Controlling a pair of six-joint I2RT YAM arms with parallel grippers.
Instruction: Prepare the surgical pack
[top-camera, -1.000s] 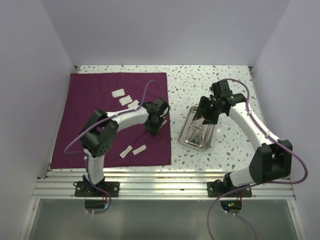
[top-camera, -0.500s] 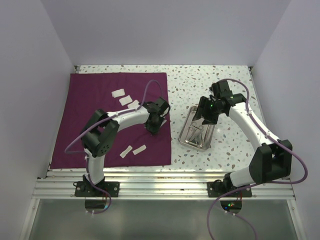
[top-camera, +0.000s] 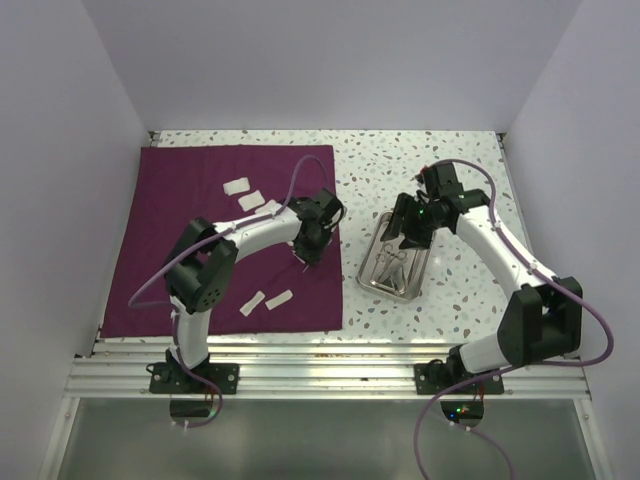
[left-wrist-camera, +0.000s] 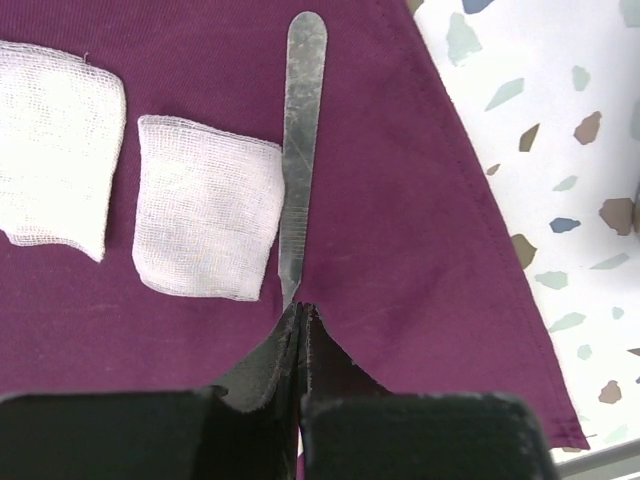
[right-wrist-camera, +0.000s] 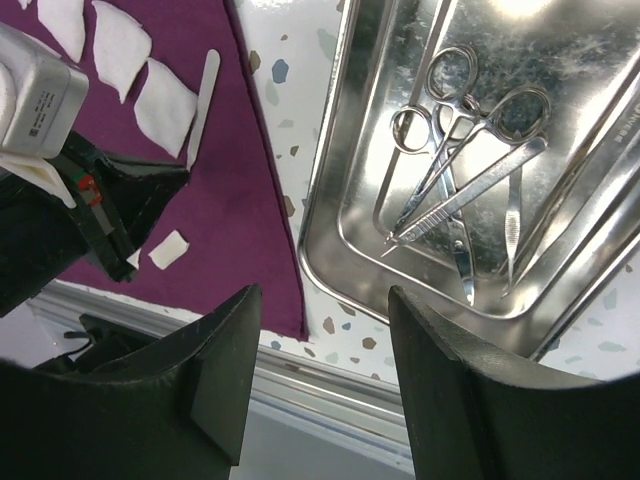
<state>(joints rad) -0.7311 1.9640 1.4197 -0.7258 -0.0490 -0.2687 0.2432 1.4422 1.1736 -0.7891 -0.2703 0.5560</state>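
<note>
On the left half of the speckled counter (top-camera: 440, 160) the maroon cloth (top-camera: 190, 260) lies spread flat, with several white gauze pads (top-camera: 236, 187) scattered over it: a row toward the far side and two more near the front edge. The left end effector (left-wrist-camera: 300, 312) sits low over the cloth's right part, its fingers pressed together and empty, just over the near end of a flat steel instrument (left-wrist-camera: 300, 150). That instrument points straight away from the fingers, its rounded tip toward the cloth's far side. From the left wrist view, one gauze pad (left-wrist-camera: 205, 220) lies just beside the instrument on its left, its edge touching or nearly touching the blade-like shaft, and a second pad (left-wrist-camera: 50, 160) lies further left. Whether the instrument rests on the cloth or is raised off it cannot be told. To the right of the cloth, apart from its edge, the shallow steel tray (top-camera: 380, 280) stands on the bare counter at a slant. Inside it lie ring-handled scissors (right-wrist-camera: 450, 140) and slim tweezers (right-wrist-camera: 470, 192), crossing one another in a loose heap. The right end effector (right-wrist-camera: 322, 310) hangs above the tray's left side, its fingers spread wide with nothing between them.
</note>
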